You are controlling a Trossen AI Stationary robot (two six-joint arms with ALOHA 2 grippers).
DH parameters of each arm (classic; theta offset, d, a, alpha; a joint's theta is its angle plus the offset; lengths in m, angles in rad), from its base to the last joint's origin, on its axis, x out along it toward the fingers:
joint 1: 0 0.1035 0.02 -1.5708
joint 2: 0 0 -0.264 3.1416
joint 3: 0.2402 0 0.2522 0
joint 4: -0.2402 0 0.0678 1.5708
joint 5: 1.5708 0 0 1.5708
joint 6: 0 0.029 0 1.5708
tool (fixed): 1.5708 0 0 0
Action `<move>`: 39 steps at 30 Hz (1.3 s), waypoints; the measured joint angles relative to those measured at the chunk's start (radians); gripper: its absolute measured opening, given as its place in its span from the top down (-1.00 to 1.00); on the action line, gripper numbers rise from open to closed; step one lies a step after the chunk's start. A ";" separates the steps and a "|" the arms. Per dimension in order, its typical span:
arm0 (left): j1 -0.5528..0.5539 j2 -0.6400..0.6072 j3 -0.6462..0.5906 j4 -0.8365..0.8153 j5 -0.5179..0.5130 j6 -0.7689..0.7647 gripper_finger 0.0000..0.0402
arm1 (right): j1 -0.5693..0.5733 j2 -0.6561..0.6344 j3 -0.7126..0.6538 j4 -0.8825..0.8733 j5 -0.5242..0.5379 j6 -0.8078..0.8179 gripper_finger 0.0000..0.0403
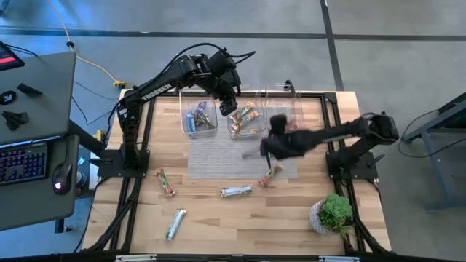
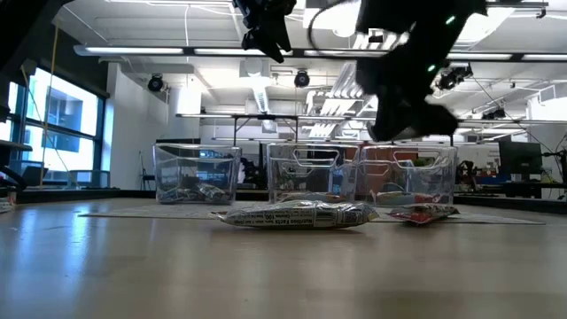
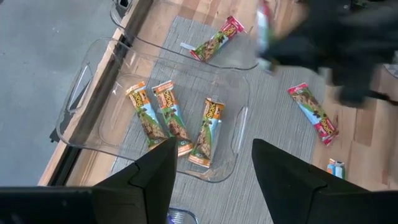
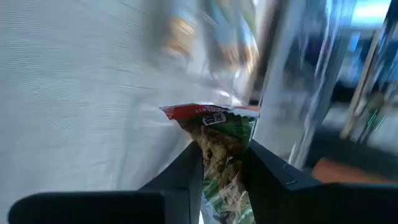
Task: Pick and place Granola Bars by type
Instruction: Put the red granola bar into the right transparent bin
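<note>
My right gripper [image 4: 221,168] is shut on a granola bar in a red and green wrapper [image 4: 214,134]. In the high view it hangs blurred over the grey mat [image 1: 218,156], near the right clear bin [image 1: 287,109]. My left gripper [image 3: 211,180] stands open and still above the middle bin [image 3: 93,134], which holds three orange and green bars [image 3: 171,118]. One red bar [image 3: 217,38] lies in the right bin. More bars lie flat on the table: a red one [image 1: 271,175], a silver one [image 1: 237,191], a red-green one [image 1: 166,182] and another silver one [image 1: 175,222]. My right gripper pinches the red and green bar between its two fingers [image 4: 186,171]. The bar's crimped end [image 4: 208,115] sticks out past the fingertips. The bar lies along the fingers. It is lifted clear above the mat.
The left bin [image 1: 198,116] holds blue and silver bars. A green potted plant [image 1: 335,213] stands at the table's near right corner. A desk with a keyboard [image 1: 22,164] stands beyond the table's left edge.
</note>
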 joint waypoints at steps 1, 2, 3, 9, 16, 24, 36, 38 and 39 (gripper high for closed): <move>0.000 0.000 0.000 -0.001 0.005 0.000 -0.01 | -0.048 -0.006 -0.008 0.007 -0.007 0.013 0.59; 0.000 0.000 0.000 -0.003 0.009 0.000 -0.01 | -0.094 -0.009 -0.015 0.012 -0.008 0.025 0.59; 0.000 0.000 0.000 -0.007 0.010 0.000 -0.01 | -0.136 -0.013 -0.020 0.017 -0.011 0.031 0.58; 0.000 0.000 0.000 -0.013 0.011 0.020 -0.01 | -0.349 -0.015 -0.046 0.179 -0.269 0.025 0.59; 0.000 0.000 0.000 -0.016 0.013 0.022 -0.01 | -0.506 -0.015 -0.056 0.327 -0.594 0.004 0.59; 0.000 0.000 0.000 -0.027 0.012 0.022 -0.01 | -0.594 -0.015 -0.056 0.320 -0.601 0.004 0.45; 0.000 0.000 0.000 -0.023 0.012 0.022 -0.01 | -0.603 -0.025 -0.038 0.325 -0.593 0.027 0.29; 0.000 0.000 0.000 -0.023 0.012 0.019 -0.01 | -0.566 -0.051 -0.020 0.290 -0.568 0.023 0.30; 0.000 0.000 0.000 -0.024 0.012 0.019 -0.01 | -0.543 -0.064 -0.008 0.269 -0.556 0.022 0.31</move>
